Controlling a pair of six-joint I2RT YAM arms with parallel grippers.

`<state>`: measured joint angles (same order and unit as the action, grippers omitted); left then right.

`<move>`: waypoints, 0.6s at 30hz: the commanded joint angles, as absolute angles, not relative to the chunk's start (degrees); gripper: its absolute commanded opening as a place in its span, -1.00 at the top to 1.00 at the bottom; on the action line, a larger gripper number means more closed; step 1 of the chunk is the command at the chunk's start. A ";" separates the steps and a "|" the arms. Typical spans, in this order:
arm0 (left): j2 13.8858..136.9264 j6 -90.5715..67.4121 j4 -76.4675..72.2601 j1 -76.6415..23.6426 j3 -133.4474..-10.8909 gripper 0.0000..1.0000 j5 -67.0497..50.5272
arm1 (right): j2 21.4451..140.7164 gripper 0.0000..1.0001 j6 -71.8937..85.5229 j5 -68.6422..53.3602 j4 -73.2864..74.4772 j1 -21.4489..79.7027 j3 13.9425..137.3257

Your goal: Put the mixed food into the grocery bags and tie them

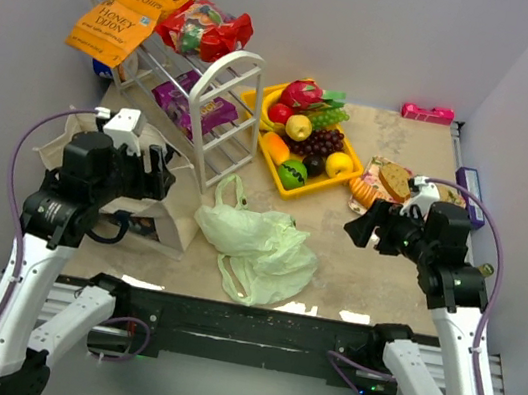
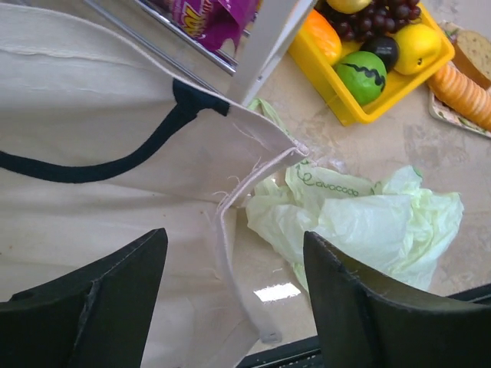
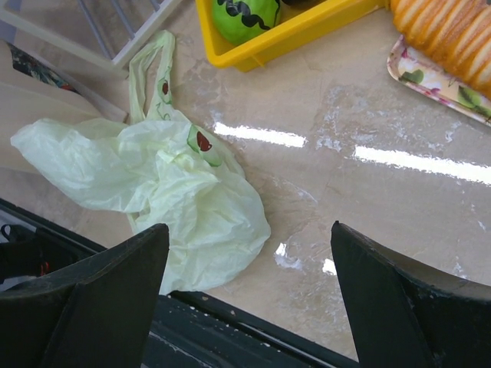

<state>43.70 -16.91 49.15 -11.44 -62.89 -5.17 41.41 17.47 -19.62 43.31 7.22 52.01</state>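
Note:
The pale-green plastic bag (image 1: pixel 258 244) lies crumpled and flat on the table near the front middle; it also shows in the left wrist view (image 2: pixel 368 218) and the right wrist view (image 3: pixel 165 184). The beige tote (image 1: pixel 165 211) with dark handles stands at the left, under my left gripper (image 1: pixel 151 174), which is open and empty over the tote's cloth (image 2: pixel 115 138). My right gripper (image 1: pixel 365 227) is open and empty above bare table right of the plastic bag. Orange chip bags (image 1: pixel 122 17) and red and purple packets (image 1: pixel 206 31) sit on the white rack. Toy fruits (image 1: pixel 305 133) fill the yellow tray.
The white wire rack (image 1: pixel 210 97) stands at the back left, next to the tote. The yellow tray (image 1: pixel 332 184) is at the back middle. A plate with bread and biscuits (image 1: pixel 388 183) lies right of it. A pink item (image 1: pixel 427 112) lies at the back wall.

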 commanded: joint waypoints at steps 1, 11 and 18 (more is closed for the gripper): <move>45.53 -16.52 50.81 -11.60 -63.73 -0.56 -0.18 | 42.80 -0.81 16.08 -21.45 43.51 7.29 54.40; 42.72 -18.72 44.49 -11.60 -52.48 0.90 -19.05 | 43.42 -0.66 15.56 -21.27 42.98 7.29 52.30; 39.82 -27.49 36.39 -12.65 -46.59 1.00 -31.55 | 44.03 -0.62 16.00 -21.97 41.49 7.38 50.98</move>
<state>41.54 -21.10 43.05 -11.49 -49.76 -21.17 43.70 16.40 -20.53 43.09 7.22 51.88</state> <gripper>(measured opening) 0.027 0.807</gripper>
